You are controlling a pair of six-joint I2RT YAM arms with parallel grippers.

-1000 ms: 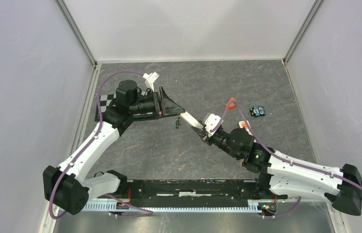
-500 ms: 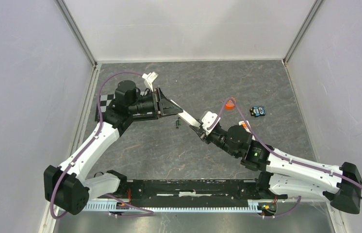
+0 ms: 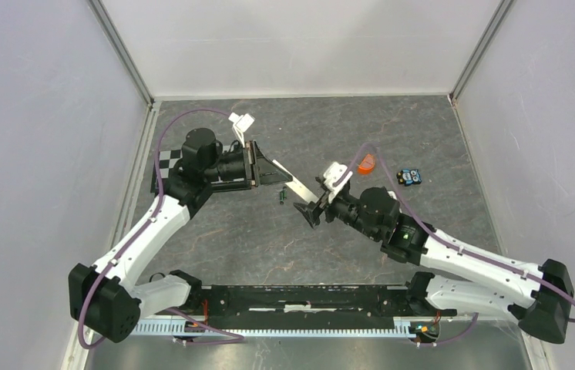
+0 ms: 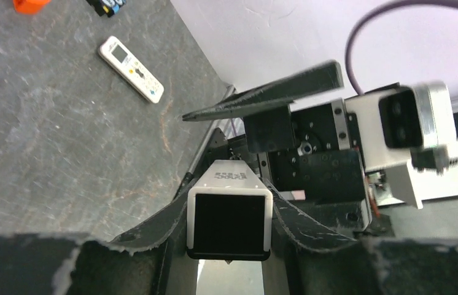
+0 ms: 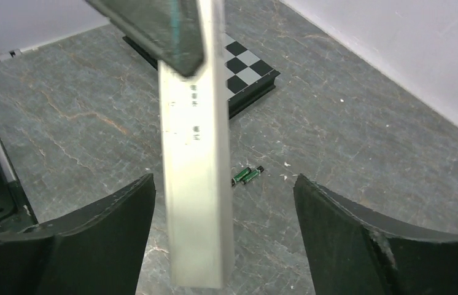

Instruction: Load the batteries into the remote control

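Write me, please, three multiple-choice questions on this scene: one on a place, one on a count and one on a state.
1. Where do the batteries lie?
A. Inside the remote
B. On the table
C. In a tray

2. How many batteries show?
A. One
B. Four
C. Two

3. How do the right fingers stand?
A. Open, either side of the remote without touching it
B. Shut on the remote
C. Shut on a battery

Answers:
1 B: they rest on the bare grey surface.
2 C: a pair lies side by side.
3 A: gaps show on both sides of the remote, which the left fingers pinch at its far end.
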